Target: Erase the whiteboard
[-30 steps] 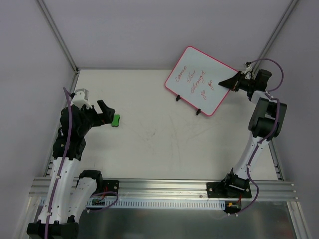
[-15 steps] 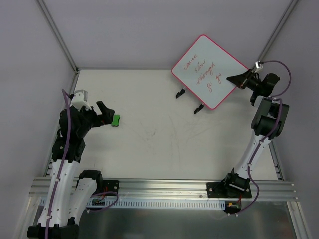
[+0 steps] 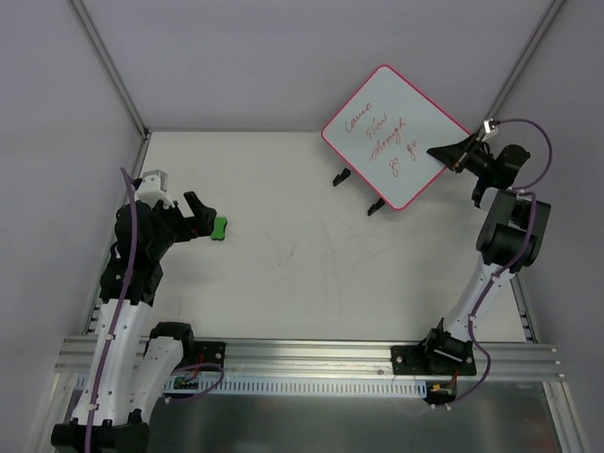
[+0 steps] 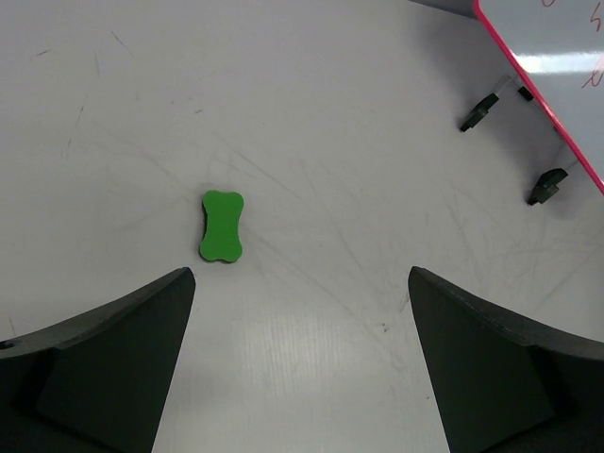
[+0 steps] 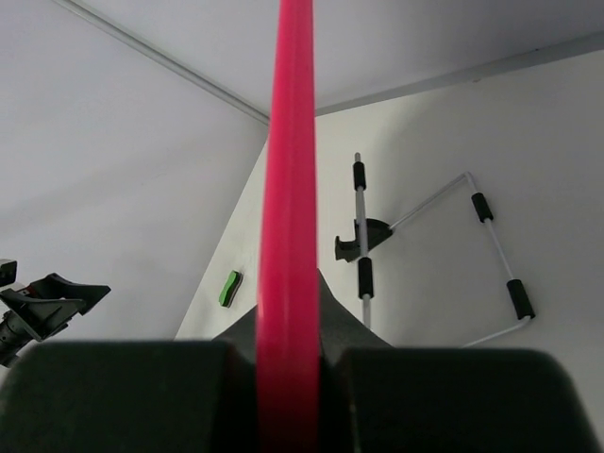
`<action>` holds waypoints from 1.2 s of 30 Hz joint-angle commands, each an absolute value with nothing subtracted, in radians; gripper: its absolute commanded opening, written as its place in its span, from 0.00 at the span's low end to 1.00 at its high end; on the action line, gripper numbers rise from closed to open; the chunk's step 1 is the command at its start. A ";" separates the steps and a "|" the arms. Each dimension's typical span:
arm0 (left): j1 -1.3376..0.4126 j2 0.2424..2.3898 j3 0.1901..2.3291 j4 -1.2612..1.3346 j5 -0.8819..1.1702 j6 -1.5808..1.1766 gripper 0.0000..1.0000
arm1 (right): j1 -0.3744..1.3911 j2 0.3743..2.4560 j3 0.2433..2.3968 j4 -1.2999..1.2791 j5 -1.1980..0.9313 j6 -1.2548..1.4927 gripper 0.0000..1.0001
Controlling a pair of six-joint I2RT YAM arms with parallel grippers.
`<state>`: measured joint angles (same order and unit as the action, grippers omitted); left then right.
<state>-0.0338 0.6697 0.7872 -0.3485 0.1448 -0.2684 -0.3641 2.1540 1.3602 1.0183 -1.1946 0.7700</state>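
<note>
The whiteboard (image 3: 392, 134), white with a pink-red frame and red handwriting, is held up off the table at the back right. My right gripper (image 3: 442, 155) is shut on its right edge; in the right wrist view the pink frame (image 5: 288, 189) runs edge-on between the jaws. The two black feet (image 3: 342, 176) stick out below the board. The green bone-shaped eraser (image 3: 219, 227) lies on the table at the left, also in the left wrist view (image 4: 221, 226). My left gripper (image 3: 200, 215) is open and empty, just left of the eraser.
A white wire stand with black sleeves (image 5: 491, 255) joins the black feet to the back of the whiteboard in the right wrist view. Grey walls enclose the table on three sides. The aluminium rail (image 3: 302, 354) with the arm bases runs along the near edge.
My right gripper has lifted the whiteboard, up and toward the back, and tilted it. The feet have moved with it. The left arm has hardly moved.
</note>
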 commanded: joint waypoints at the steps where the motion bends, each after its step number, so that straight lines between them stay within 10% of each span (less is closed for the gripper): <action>1: -0.041 0.687 0.772 -0.339 0.117 -0.253 0.99 | -0.331 1.930 1.312 1.170 -1.163 0.772 0.00; 36: -0.054 1.279 0.752 -0.101 0.018 -0.259 0.96 | 0.164 1.681 0.739 1.192 -0.871 0.503 0.00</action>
